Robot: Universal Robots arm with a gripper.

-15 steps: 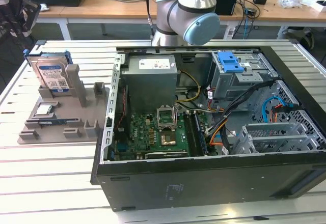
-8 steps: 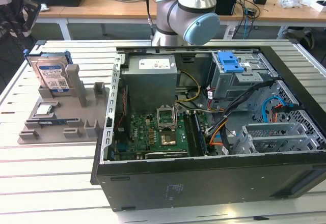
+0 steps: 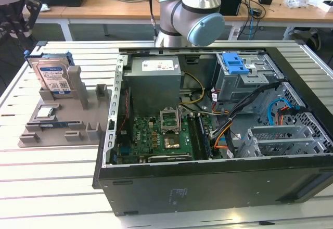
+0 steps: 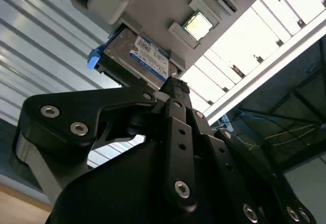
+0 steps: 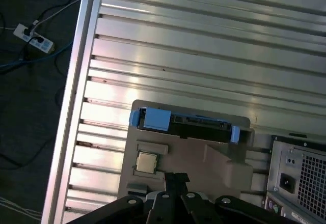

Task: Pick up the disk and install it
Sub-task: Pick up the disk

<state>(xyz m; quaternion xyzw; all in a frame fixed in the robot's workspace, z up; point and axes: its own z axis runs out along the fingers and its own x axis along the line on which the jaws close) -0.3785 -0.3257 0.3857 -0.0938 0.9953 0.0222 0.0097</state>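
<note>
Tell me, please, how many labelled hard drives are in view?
1: the disk stands in the grey holder beside the computer case; more may be hidden inside it.

- The Universal Robots arm (image 3: 179,15) shows in the exterior view as a silver-grey upright tube ending in 1 bulky joint (image 3: 190,23).
- The joint's round light-blue cap (image 3: 206,28) faces toward the exterior view's right and tips slightly downward.
- The black gripper (image 5: 176,178) appears in both wrist views, its 2 fingers pressed tip to tip with nothing between them.
- In the first wrist view, its linkage bars (image 5: 127,202) fan out to either side behind the meeting tips.
- In the second wrist view, a broad outer link (image 4: 76,114) carrying 2 screws lies beside a narrow finger bar (image 4: 178,137) studded with screws along its length.
</note>
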